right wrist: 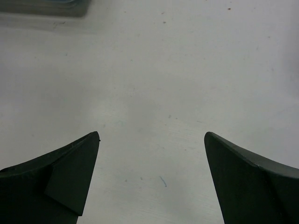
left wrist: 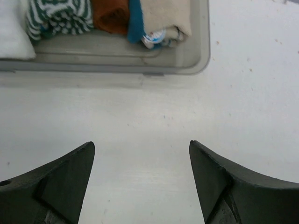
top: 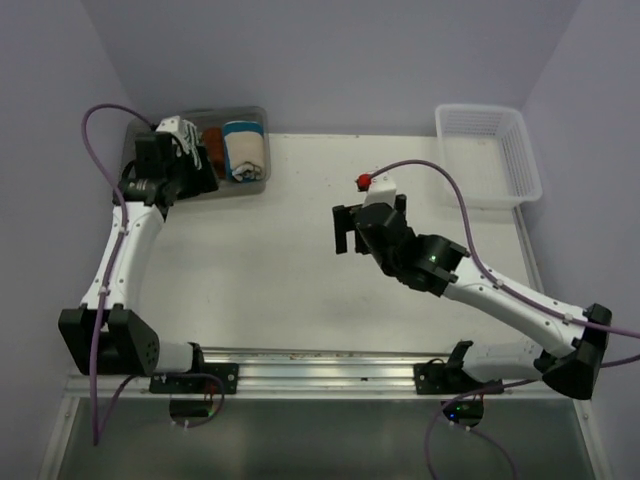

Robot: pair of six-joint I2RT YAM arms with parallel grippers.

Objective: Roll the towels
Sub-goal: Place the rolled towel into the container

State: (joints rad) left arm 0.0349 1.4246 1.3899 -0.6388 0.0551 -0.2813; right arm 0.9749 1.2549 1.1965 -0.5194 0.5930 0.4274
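Several folded towels lie in a grey bin (top: pixel 255 186) at the back left: a green-striped one (left wrist: pixel 58 16), an orange one (left wrist: pixel 111 16), a beige one with blue trim (left wrist: pixel 166 16) and a white one (left wrist: pixel 11 32). The orange towel (top: pixel 213 148) and the beige towel (top: pixel 245 150) also show from above. My left gripper (top: pixel 197 172) is open and empty at the bin's front left; in its wrist view (left wrist: pixel 141 143) it is over bare table just short of the bin wall (left wrist: pixel 117 67). My right gripper (top: pixel 342 230) is open and empty above mid-table, seen also in its wrist view (right wrist: pixel 152 134).
A white slotted basket (top: pixel 488 150) stands at the back right corner. A red knob (top: pixel 363 181) sits on the right arm near the table's back. The bin's corner (right wrist: pixel 46 7) shows far ahead of the right gripper. Purple walls close in the table.
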